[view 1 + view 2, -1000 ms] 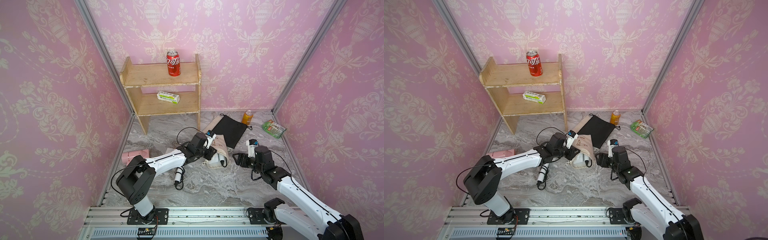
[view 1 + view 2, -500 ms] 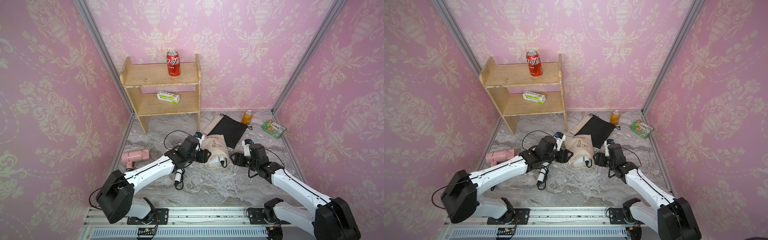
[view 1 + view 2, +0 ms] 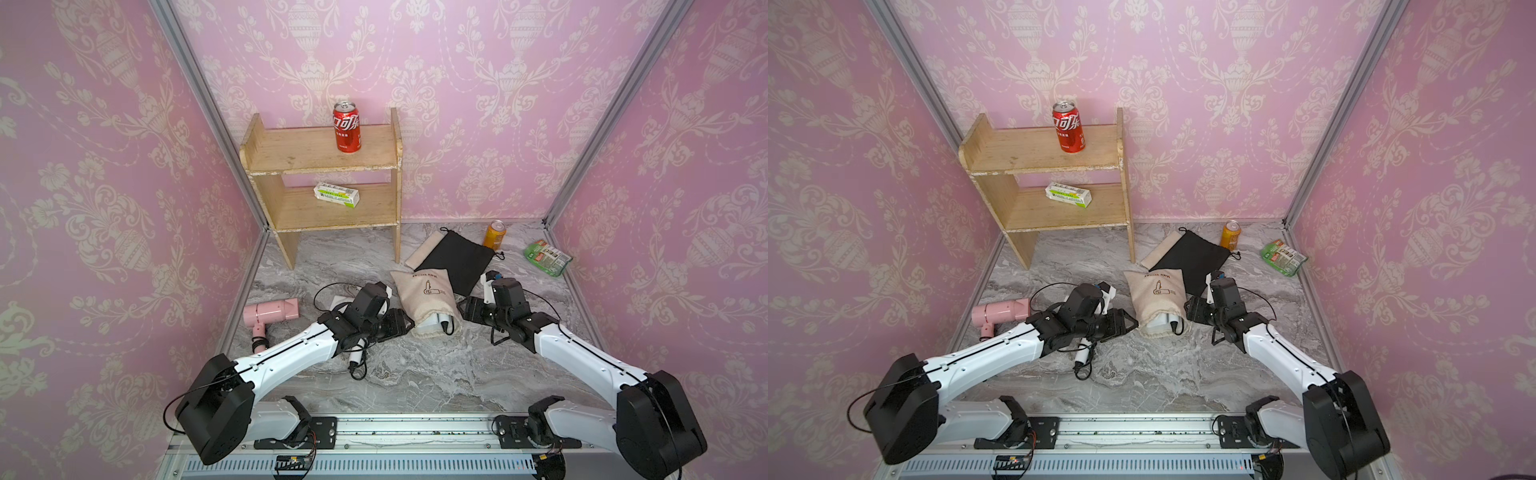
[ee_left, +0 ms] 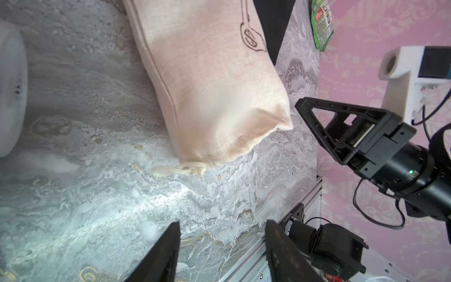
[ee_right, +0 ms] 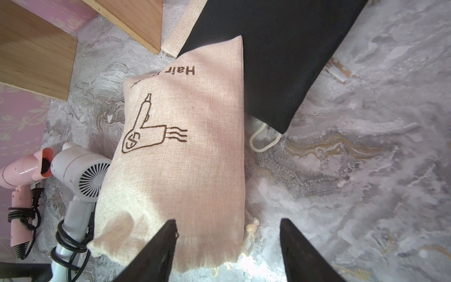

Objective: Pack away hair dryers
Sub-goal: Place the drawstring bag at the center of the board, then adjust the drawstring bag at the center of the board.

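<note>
White hair dryer (image 3: 434, 328): on the table (image 3: 415, 374), half inside the beige pouch (image 3: 428, 291), cord end protruding. Left fingers (image 4: 166, 256) and right fingers (image 5: 156, 256): spread, empty, flanking the mouth. Risk: a pull on cloth alone could slide the dryer out.

Enclosed on three sides by pink walls (image 3: 457, 104) with cream urn-and-garland print, joined at the back corners by grey metal posts (image 3: 208, 124). Underfoot, a grey-white marbled floor (image 3: 415, 374) with gold veins. Furnished with a two-tier wooden shelf (image 3: 291, 147) — back left, against the rear wall. Lit evenly — shadows soft.
</note>
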You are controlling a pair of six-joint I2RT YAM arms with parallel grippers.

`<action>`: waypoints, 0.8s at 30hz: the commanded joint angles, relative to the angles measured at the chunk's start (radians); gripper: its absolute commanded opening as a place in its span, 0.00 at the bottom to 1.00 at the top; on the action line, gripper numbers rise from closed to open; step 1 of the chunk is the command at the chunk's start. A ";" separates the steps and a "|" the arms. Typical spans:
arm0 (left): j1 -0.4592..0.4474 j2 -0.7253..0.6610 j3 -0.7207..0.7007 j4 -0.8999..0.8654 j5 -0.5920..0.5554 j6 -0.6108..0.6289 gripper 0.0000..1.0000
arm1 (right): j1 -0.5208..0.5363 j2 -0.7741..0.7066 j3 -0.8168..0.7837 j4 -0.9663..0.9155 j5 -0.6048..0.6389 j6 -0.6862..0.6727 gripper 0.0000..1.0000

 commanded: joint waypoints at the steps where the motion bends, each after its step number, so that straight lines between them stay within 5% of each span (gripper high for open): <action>1: 0.016 0.020 -0.015 0.068 0.018 -0.113 0.57 | 0.006 0.005 0.031 0.010 -0.008 0.012 0.69; 11: 0.021 0.034 -0.067 0.134 -0.186 -0.441 0.60 | 0.004 -0.019 0.030 0.026 0.011 0.010 0.68; 24: -0.176 0.067 -0.036 0.008 -0.522 -0.778 0.62 | -0.016 -0.071 0.020 0.045 0.004 0.036 0.67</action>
